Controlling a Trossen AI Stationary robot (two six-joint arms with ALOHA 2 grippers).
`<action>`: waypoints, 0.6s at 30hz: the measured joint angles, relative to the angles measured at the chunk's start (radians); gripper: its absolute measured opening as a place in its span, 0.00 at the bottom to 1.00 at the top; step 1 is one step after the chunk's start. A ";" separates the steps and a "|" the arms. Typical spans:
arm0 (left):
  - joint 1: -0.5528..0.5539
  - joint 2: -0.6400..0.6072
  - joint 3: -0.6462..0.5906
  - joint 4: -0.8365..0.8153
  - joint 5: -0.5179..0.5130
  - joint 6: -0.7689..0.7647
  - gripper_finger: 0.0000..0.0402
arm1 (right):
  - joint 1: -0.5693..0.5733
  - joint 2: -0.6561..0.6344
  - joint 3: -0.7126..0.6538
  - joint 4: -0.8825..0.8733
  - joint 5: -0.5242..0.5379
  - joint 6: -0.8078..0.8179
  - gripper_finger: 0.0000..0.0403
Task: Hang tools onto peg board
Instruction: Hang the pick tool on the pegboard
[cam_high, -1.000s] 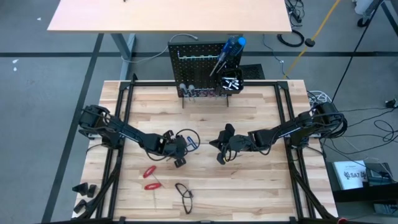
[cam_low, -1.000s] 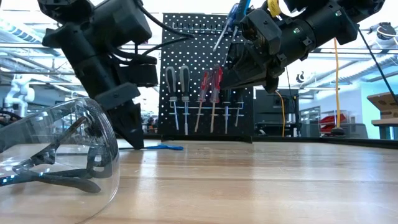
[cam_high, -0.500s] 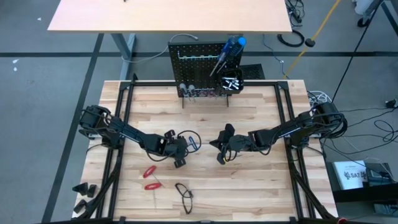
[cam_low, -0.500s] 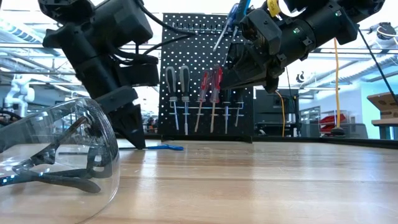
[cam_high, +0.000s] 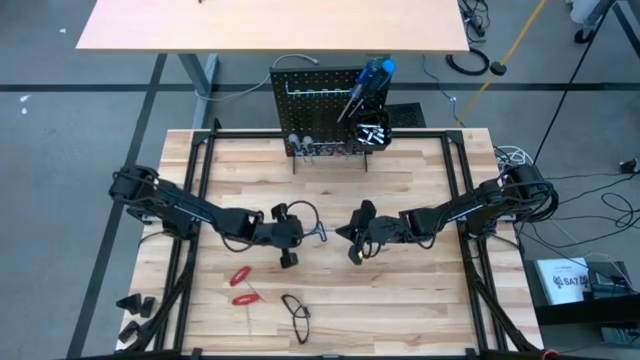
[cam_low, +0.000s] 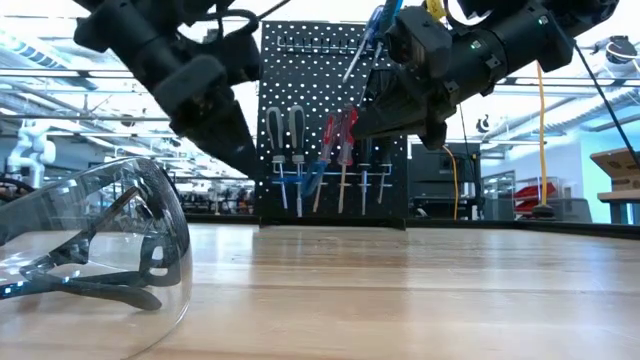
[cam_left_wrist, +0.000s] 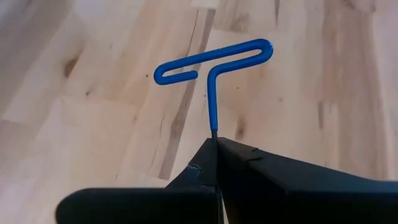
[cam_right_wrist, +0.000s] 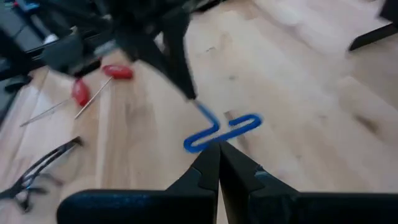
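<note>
My left gripper (cam_high: 306, 235) hangs over the table's middle, shut on a blue T-handled key (cam_left_wrist: 212, 59) that is also in the low view (cam_low: 315, 180). Facing it from the right is my right gripper (cam_high: 350, 242), shut and with nothing between its fingers (cam_right_wrist: 217, 155). The black peg board (cam_high: 320, 100) stands upright at the far edge. Several screwdrivers (cam_low: 300, 150) hang on it. Blue-handled tools (cam_high: 372, 78) stick up from its small bin. My left gripper pinches the key's thin shaft (cam_left_wrist: 213, 132) between its two fingertips, at the end next to the T-handle. The fingers slant down from the table's left and lie along the shaft. The T-handle (cam_right_wrist: 224, 132) sticks out beyond them, and the key is lifted clear of the table.
Two red-handled tools (cam_high: 240, 285) lie on the near left of the table. Clear safety glasses (cam_high: 297, 310) lie by the near edge and fill the left of the low view (cam_low: 90, 240). A second table (cam_high: 270, 25) stands beyond the peg board.
My left gripper has risen and rolled a little, taking the blue key up with it. The key lay flat on the table a second ago and now hangs clear above it, in front of the peg board in the low view.
</note>
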 joint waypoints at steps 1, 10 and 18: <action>0.000 -0.006 0.000 0.000 0.000 0.000 0.00 | 0.000 0.000 -0.006 -0.002 -0.023 0.000 0.00; -0.001 -0.077 0.000 0.118 0.001 0.029 0.00 | -0.008 0.069 -0.194 0.337 -0.220 0.071 0.00; 0.002 -0.069 0.001 0.294 0.008 0.053 0.00 | -0.003 0.283 -0.102 0.694 -0.162 -0.018 0.07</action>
